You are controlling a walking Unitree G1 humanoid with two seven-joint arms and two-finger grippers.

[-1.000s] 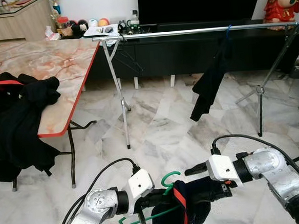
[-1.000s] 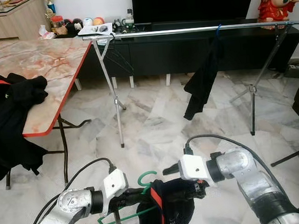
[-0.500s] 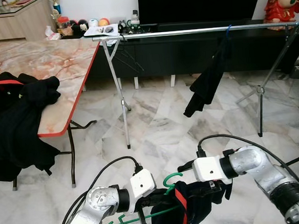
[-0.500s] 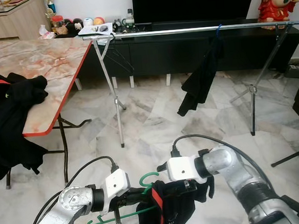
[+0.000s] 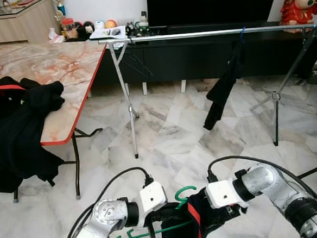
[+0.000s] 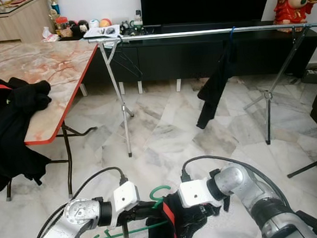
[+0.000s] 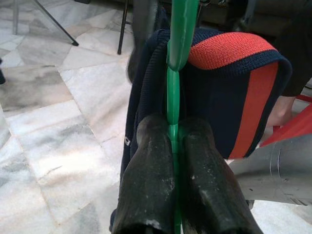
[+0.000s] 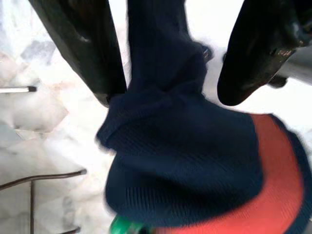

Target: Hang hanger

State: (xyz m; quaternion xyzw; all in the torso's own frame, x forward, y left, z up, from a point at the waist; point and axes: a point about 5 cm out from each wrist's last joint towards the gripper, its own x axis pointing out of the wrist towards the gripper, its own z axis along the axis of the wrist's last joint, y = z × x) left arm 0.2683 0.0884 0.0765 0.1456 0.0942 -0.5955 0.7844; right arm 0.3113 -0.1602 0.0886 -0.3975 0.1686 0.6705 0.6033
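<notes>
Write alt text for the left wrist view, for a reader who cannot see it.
The left end effector is shut on a thin green hanger, its two black fingers pinching the plastic between them. A navy garment with a red stripe is draped over the hanger just beyond the fingertips, above a pale marble floor.

We carry two arms in brushed silver metal, each with a round elbow joint (image 5: 107,212) and a white boxy wrist block (image 5: 152,196). A black cable (image 5: 112,183) loops from each wrist block back along its arm. Our left gripper (image 7: 174,146) and right gripper (image 8: 165,63) each have two long black fingers (image 7: 148,185), scuffed and slightly glossy.
</notes>
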